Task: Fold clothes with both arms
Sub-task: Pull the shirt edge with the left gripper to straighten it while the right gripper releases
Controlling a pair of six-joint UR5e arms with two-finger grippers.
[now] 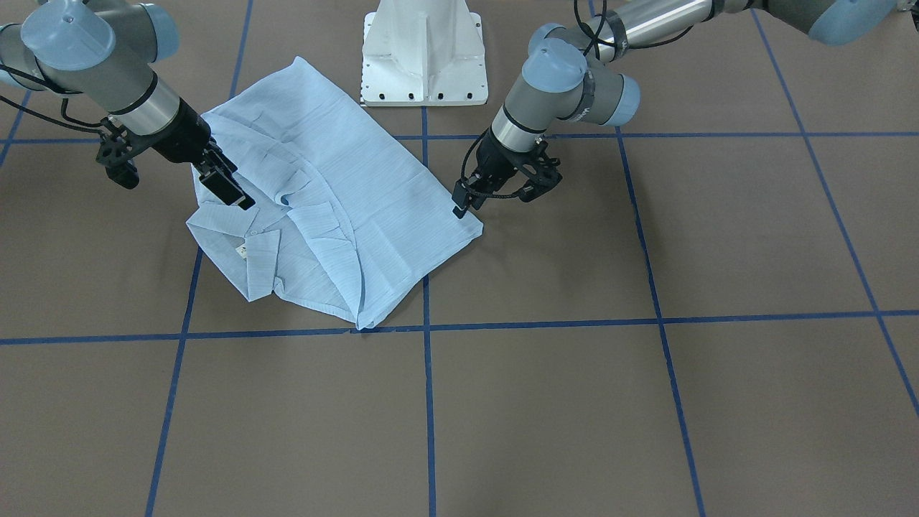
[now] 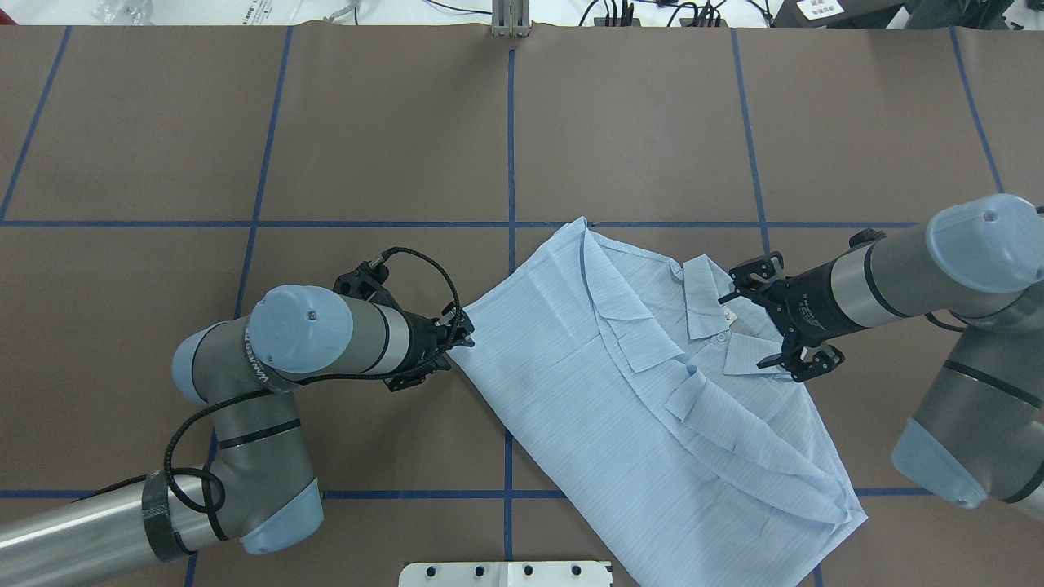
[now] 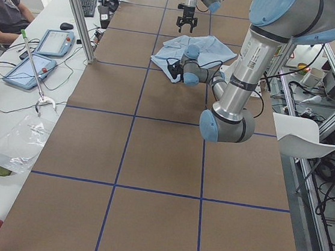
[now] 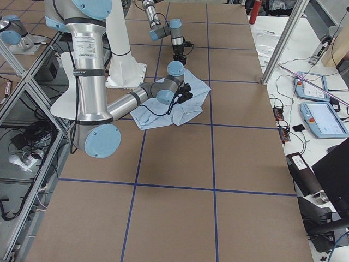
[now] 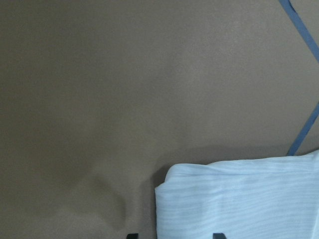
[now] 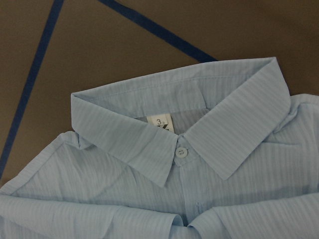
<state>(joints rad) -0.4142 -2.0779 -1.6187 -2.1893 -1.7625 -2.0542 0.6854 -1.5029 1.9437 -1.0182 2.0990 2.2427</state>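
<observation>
The pale-blue striped shirt (image 1: 344, 208) lies folded flat on the brown table, collar toward the robot's right (image 2: 620, 391). My left gripper (image 1: 459, 205) is low at the shirt's corner on the robot's left (image 2: 458, 334). In the left wrist view its two fingertips stand apart with the shirt's folded corner (image 5: 239, 199) between them, so it is open. My right gripper (image 1: 231, 188) hovers over the collar area (image 2: 746, 330), open and holding nothing. The right wrist view shows the collar (image 6: 224, 134), the neck tag (image 6: 159, 122) and a white button (image 6: 181, 152).
The white pedestal base (image 1: 423, 57) stands just behind the shirt. Blue tape lines (image 2: 511, 139) grid the table. In the exterior left view a side bench with tablets (image 3: 36, 56) and a seated person (image 3: 4, 16) lies alongside the table, on the left of the image.
</observation>
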